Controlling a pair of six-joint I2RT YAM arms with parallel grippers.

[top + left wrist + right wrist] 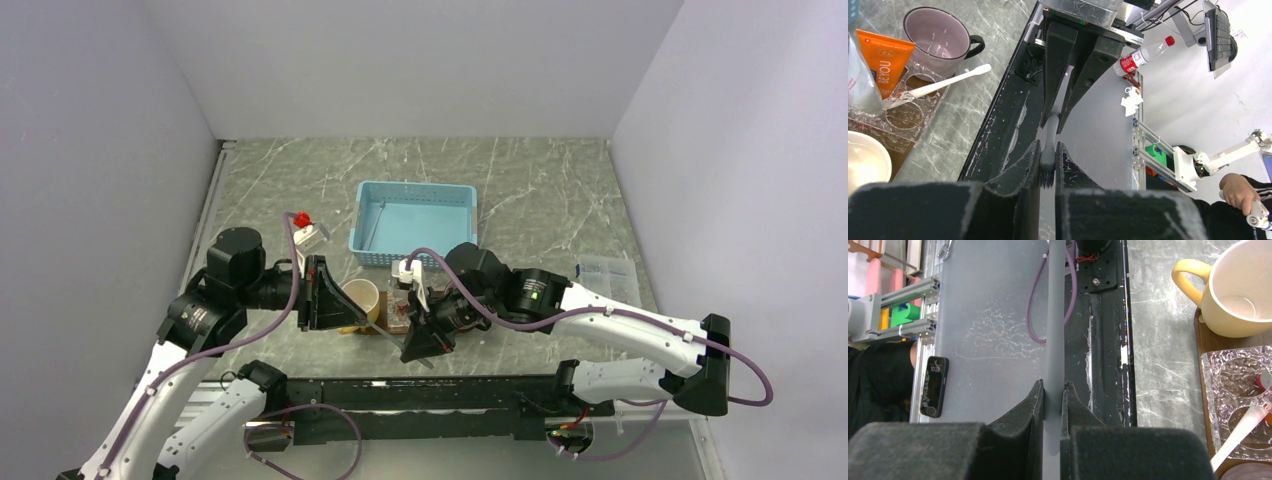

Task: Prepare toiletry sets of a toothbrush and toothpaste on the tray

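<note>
A thin grey-white toothbrush is held by both grippers above the tray. My left gripper is shut on its bristle head. My right gripper is shut on the handle near its end, and its fingers face the left wrist camera. In the top view the grippers meet over the dark-brown tray, which is mostly hidden. A second white toothbrush and the orange toothpaste rest on a clear holder on the tray.
The light-blue basket stands behind the tray with a thin stick in it. A yellow mug and a grey mug stand at the tray. A clear packet lies at the right. The black base rail runs along the near edge.
</note>
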